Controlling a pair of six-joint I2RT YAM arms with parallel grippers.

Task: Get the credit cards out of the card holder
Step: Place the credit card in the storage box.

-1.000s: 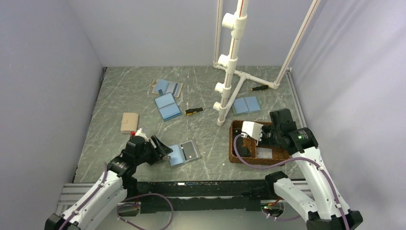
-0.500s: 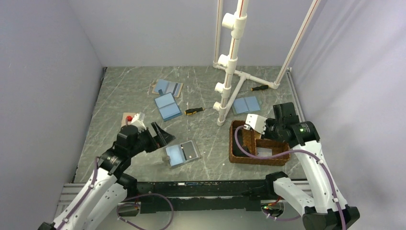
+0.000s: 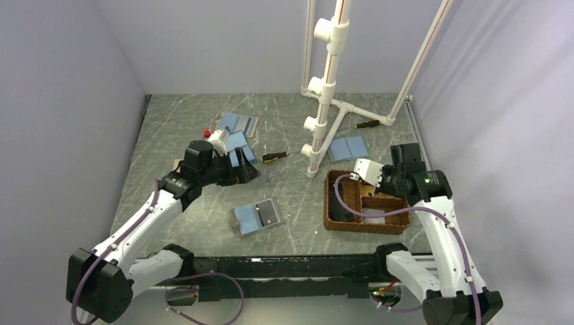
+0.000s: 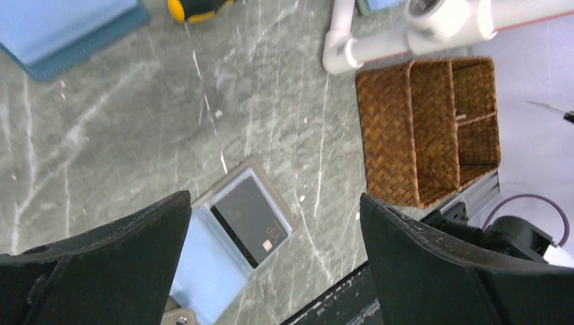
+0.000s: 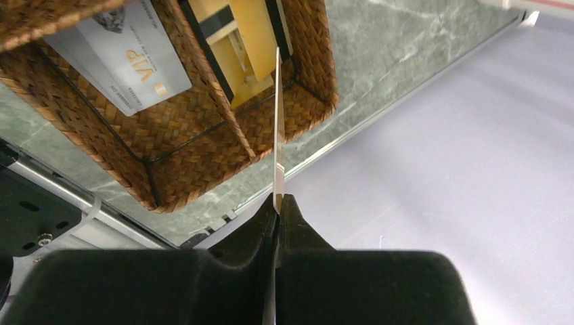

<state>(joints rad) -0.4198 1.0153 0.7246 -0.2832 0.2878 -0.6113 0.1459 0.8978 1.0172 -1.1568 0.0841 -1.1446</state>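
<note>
The card holder point(image 3: 257, 217) lies open near the front of the table, light blue inside, with a dark credit card point(image 3: 270, 214) in its right leaf. The left wrist view looks down on this card holder point(image 4: 203, 271) and its dark card point(image 4: 250, 220) between the wide-open left gripper point(image 4: 274, 200). From above, the left gripper point(image 3: 242, 169) hangs well behind the holder, touching nothing. My right gripper point(image 5: 278, 203) is shut on a thin card point(image 5: 277, 122) seen edge-on above the wicker basket point(image 5: 196, 169). A silver card point(image 5: 125, 57) and a yellow card point(image 5: 247, 40) lie in the basket.
The brown basket point(image 3: 336, 203) stands front right. Other blue holders lie at the back point(image 3: 238, 124), beside the left gripper point(image 3: 237, 143) and right of the pipe stand point(image 3: 348, 147). A white pipe frame point(image 3: 325, 88) rises mid-table; two screwdrivers point(image 3: 274, 156), point(image 3: 365, 124) lie nearby.
The left arm has risen and swung back from the near card holder toward the rear holders, its jaws opening wide. The right gripper shifted slightly right over the basket, still pinching its card.
</note>
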